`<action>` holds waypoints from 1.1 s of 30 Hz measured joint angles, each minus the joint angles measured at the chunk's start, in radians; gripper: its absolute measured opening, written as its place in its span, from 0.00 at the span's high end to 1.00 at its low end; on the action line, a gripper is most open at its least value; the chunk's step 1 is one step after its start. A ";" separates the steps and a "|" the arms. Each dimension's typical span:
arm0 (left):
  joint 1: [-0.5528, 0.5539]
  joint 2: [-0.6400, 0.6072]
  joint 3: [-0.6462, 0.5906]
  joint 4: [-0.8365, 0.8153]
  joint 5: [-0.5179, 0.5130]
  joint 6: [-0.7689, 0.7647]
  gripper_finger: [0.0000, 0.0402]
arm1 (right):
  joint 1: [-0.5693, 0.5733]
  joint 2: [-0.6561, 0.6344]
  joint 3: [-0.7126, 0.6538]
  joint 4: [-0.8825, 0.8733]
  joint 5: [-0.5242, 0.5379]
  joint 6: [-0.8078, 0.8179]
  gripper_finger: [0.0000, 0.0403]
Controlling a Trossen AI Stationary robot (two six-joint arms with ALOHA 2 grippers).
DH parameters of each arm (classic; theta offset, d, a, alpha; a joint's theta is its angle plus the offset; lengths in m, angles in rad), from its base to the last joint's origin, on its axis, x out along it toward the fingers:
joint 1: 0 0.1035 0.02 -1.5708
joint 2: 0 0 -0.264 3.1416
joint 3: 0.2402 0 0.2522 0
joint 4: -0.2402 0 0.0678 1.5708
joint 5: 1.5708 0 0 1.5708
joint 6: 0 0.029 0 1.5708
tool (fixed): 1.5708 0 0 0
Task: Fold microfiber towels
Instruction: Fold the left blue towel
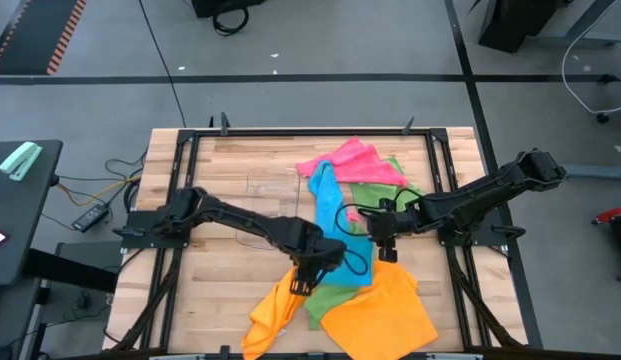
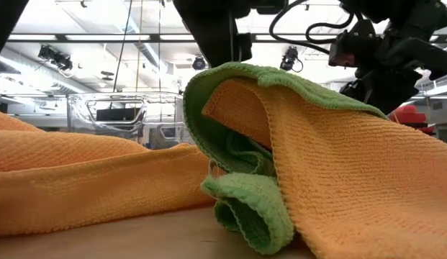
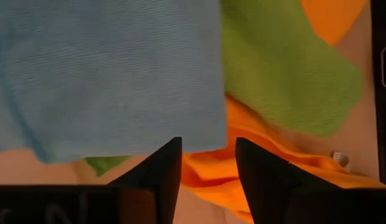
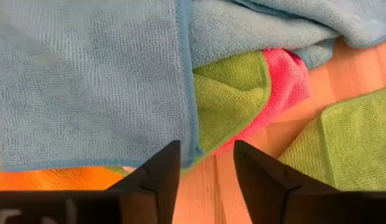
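Several microfiber towels lie in a heap on the wooden table. A sky-blue towel (image 1: pixel 340 225) lies spread in a long strip across the middle, over a green one (image 1: pixel 330 297) and two orange ones (image 1: pixel 385 310) (image 1: pixel 270 315). A pink towel (image 1: pixel 350 160) and another green one (image 1: pixel 382 190) lie at the far side. My left gripper (image 3: pixel 208 146) stands open just above the blue towel's near corner (image 3: pixel 199 140), with orange cloth showing between its fingers. My right gripper (image 4: pixel 207 149) stands open over the blue towel's side edge (image 4: pixel 188 93).
A small clear plastic tray (image 1: pixel 270 185) stands on the table at the far left of the heap. Bare wood (image 1: pixel 210 290) lies near the left side. A dark metal frame (image 1: pixel 180 200) runs along the table's edges. In the low view, orange cloth (image 2: pixel 367 165) and green cloth (image 2: pixel 252 208) fill the foreground.
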 joint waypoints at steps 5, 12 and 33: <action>-0.048 0.000 0.000 0.037 -0.080 -0.072 0.55 | 0.012 -0.001 0.000 0.003 -0.019 0.041 0.58; -0.120 0.003 0.000 0.109 -0.224 -0.136 0.44 | 0.074 -0.044 0.000 0.037 0.006 0.099 0.58; -0.143 0.047 0.000 0.576 -0.292 -0.312 0.51 | 0.238 -0.054 0.110 -0.028 0.039 0.416 0.58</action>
